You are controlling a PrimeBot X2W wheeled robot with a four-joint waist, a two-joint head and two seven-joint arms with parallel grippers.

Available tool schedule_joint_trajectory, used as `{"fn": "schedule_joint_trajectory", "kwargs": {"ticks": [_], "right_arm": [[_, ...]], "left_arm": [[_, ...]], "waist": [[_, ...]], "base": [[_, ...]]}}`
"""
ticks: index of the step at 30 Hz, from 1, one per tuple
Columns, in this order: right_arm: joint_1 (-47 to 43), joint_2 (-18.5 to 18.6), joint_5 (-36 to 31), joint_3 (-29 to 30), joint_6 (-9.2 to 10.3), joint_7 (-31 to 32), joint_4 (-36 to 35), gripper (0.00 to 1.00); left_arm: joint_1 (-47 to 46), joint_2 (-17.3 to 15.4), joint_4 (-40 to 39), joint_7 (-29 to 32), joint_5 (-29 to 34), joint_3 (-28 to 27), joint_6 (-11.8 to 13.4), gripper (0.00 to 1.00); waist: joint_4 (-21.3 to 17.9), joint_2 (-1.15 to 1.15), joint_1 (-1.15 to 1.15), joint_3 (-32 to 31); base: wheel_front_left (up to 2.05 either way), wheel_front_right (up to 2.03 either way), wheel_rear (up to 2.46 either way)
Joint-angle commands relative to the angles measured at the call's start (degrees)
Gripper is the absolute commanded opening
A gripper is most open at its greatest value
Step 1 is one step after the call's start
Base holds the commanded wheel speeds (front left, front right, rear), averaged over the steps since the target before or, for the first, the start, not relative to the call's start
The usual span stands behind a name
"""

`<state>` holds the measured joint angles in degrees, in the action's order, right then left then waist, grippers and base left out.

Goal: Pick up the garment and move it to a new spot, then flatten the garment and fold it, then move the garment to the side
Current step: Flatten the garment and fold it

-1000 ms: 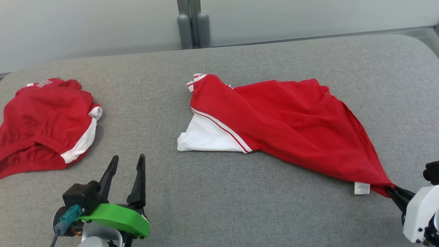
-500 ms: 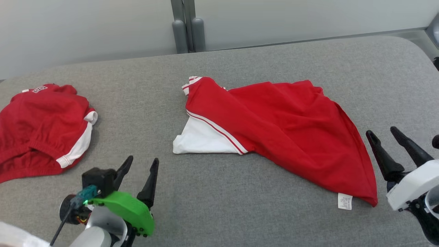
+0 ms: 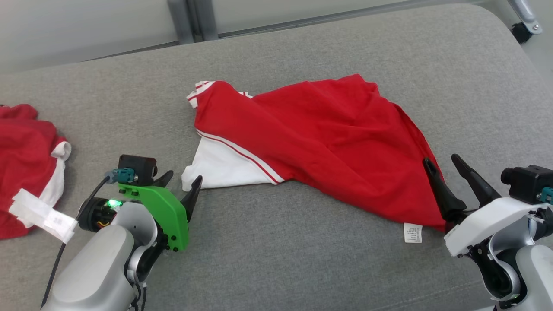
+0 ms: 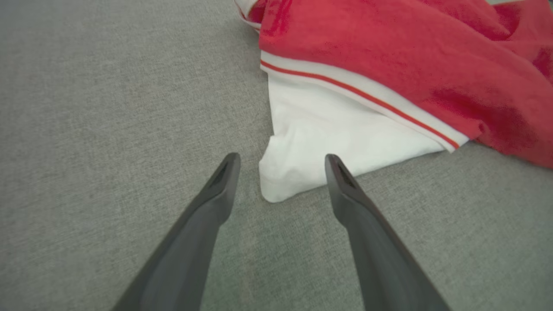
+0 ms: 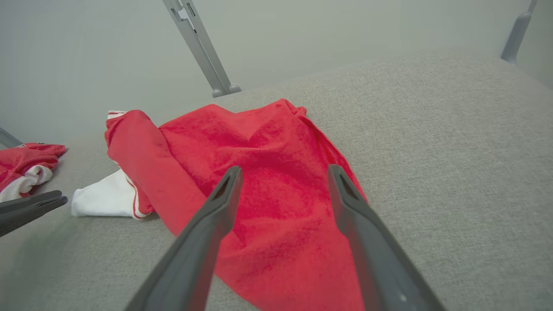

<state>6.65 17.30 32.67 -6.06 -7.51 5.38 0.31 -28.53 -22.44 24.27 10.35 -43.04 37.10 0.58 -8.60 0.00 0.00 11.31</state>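
Observation:
The red garment (image 3: 328, 142) with a white panel and striped trim lies rumpled across the middle of the grey cushion (image 3: 276, 259). Its white corner (image 4: 298, 172) points toward my left gripper (image 3: 181, 178), which is open just short of that corner; in the left wrist view the gripper (image 4: 281, 162) has the corner between its tips. My right gripper (image 3: 443, 160) is open over the garment's near right edge, holding nothing. The right wrist view has red cloth (image 5: 276, 185) under and between my open fingers (image 5: 224, 190).
A second red and white garment (image 3: 26, 160) lies bunched at the cushion's left edge, also seen as a red heap (image 5: 26, 164) in the right wrist view. A white care label (image 3: 412, 232) sticks out at the near hem. A grey post (image 3: 190, 19) stands behind.
The right gripper let go of the garment's corner, opened and rose over its right edge. The left gripper moved forward to the white corner. The head camera has shifted rightward.

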Motion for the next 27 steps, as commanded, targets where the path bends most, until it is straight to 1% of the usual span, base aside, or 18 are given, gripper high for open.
{"fn": "schedule_joint_trajectory", "kwargs": {"ticks": [1, 4, 8, 9, 10, 11, 14, 17, 20, 22, 24, 27], "right_arm": [[0.92, 0.08, 0.53, -0.31, 0.04, -0.60, 0.69, 1.00], [1.61, 0.25, 0.70, -1.11, 0.04, -1.30, 1.89, 1.00], [1.87, 0.30, 1.00, -1.57, 0.04, -1.70, 3.20, 1.00], [1.92, 0.27, 1.01, -1.71, 0.04, -1.87, 3.54, 1.00], [1.93, 0.27, 1.06, -1.84, 0.04, -1.91, 3.81, 1.00], [1.93, 0.28, 1.06, -1.92, 0.04, -2.00, 4.14, 1.00], [1.98, 0.46, 1.11, -2.08, 0.04, -2.15, 4.71, 1.00], [1.51, 0.80, 1.21, -1.76, 0.04, -2.27, 5.10, 1.00], [0.82, 1.33, 1.47, -1.23, 0.04, -2.06, 5.25, 1.00], [0.47, 1.71, 1.60, -0.90, 0.04, -1.67, 5.10, 1.00], [0.14, 1.94, 2.07, -0.50, 0.04, -1.45, 4.79, 1.00], [-0.72, 2.18, 2.13, 0.22, 0.04, -0.85, 4.60, 1.00]], "left_arm": [[-1.52, -0.04, 1.98, 0.55, -0.22, 0.19, -0.98, 1.00], [-3.22, 0.48, 5.71, 0.62, -0.28, 0.68, -2.58, 1.00], [-4.19, 1.18, 9.16, 0.91, -1.00, 1.04, -3.81, 1.00], [-4.23, 1.32, 10.00, 1.22, -1.25, 1.20, -4.26, 0.86], [-4.23, 1.54, 10.56, 1.28, -1.42, 1.41, -4.53, 0.47], [-4.17, 1.92, 10.92, 1.21, -1.69, 1.64, -4.92, 0.00], [-3.45, 2.73, 10.70, 0.71, -2.58, 1.58, -5.81, 0.00], [-2.31, 2.05, 9.20, 0.29, -3.43, 1.55, -6.30, 0.00], [-0.87, 1.35, 6.03, 1.34, -4.88, 1.29, -6.59, 0.00], [0.33, 0.21, 3.08, 2.86, -6.18, 1.00, -6.61, 0.00], [1.65, -1.48, -0.50, 4.57, -7.29, 0.46, -5.97, 0.00], [5.31, -4.00, -7.40, 7.67, -10.03, -0.65, -4.33, 0.00]], "waist": [[-2.56, 0.00, 0.00, 2.16], [-3.31, 0.00, 0.00, 2.59], [-3.49, 0.00, 0.00, 2.52], [-3.41, 0.00, 0.00, 2.41], [-3.28, 0.00, 0.00, 2.26], [-3.04, 0.00, 0.00, 1.98], [-2.22, 0.00, 0.00, 0.87], [-0.92, 0.00, 0.00, -0.86], [0.83, 0.00, 0.00, -2.74], [2.17, 0.00, 0.00, -3.87], [3.45, 0.00, 0.00, -4.83], [5.09, 0.00, 0.00, -5.73]], "base": [[0.00, 0.00, 0.00], [0.00, 0.00, 0.00], [0.00, 0.00, 0.00], [0.00, 0.00, 0.00], [0.00, 0.00, 0.00], [0.00, 0.00, 0.00], [0.00, 0.00, 0.00], [0.00, 0.00, 0.00], [0.00, 0.00, 0.00], [0.00, 0.00, 0.00], [0.00, 0.00, 0.00], [0.00, 0.00, 0.00]]}}
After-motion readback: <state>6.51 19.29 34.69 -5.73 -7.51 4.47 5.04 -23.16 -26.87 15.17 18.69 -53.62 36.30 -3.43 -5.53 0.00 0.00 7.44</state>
